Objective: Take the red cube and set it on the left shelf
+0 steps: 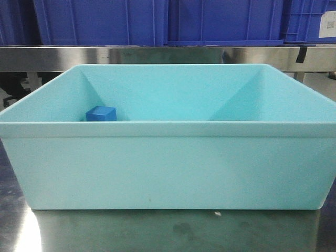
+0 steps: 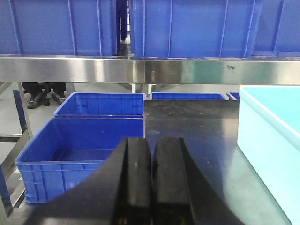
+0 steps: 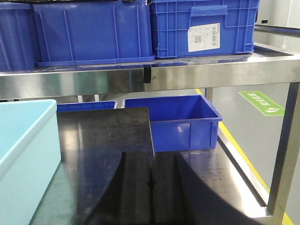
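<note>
Left tool [image 2: 151, 180]: fingers pressed together, nothing held, over the worktop [image 2: 197, 140] left of the pale tub [image 1: 168, 168]. Inside tub, near left wall: blue cube [image 1: 101, 114]. Behind and above tub: steel shelf [image 1: 157, 56] carrying blue crates [image 1: 100, 21]. Right of tub: right tool [image 3: 150, 187], closed, empty.

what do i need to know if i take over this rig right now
The left end effector is shut and empty; the right end effector is the same.
No red cube shows in any view. Only a blue cube lies in the left part of the teal bin.
The left shelf carries blue crates; no cube is seen there.
Done: nothing. Left: find the cube, pick it up, place it.
</note>
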Robot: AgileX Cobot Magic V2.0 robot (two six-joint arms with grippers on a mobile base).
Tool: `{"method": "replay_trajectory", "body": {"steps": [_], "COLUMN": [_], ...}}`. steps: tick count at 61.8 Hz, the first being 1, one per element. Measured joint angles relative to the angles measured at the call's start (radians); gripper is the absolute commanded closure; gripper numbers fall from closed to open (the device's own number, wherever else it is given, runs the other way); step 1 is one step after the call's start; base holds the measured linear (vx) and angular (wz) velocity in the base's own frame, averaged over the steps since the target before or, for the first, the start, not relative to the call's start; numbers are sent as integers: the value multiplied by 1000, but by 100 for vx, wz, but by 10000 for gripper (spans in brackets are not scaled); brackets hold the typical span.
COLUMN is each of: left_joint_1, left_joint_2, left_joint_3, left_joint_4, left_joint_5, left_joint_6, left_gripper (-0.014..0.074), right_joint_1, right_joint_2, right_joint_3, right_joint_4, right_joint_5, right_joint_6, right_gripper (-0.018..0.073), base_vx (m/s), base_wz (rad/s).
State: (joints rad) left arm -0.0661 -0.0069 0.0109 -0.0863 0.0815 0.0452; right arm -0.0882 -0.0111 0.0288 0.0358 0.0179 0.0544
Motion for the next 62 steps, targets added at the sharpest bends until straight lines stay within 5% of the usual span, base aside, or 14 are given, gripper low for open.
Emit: {"method": "replay_trajectory", "body": {"steps": [62], "left_joint_1": [0], "left_joint_2": [0], "left_joint_3": [0], "left_joint_4": [0], "left_joint_5": [0], "left_joint_6": [0], "left_gripper": [495], "right_joint_1": [0], "right_joint_2": [0], "right_joint_3": [0], "right_joint_4": [0], "right_joint_5": [-9], "right_joint_6": [0], "right_gripper": [514], "base_vx": [0], "base_wz": [0]}}
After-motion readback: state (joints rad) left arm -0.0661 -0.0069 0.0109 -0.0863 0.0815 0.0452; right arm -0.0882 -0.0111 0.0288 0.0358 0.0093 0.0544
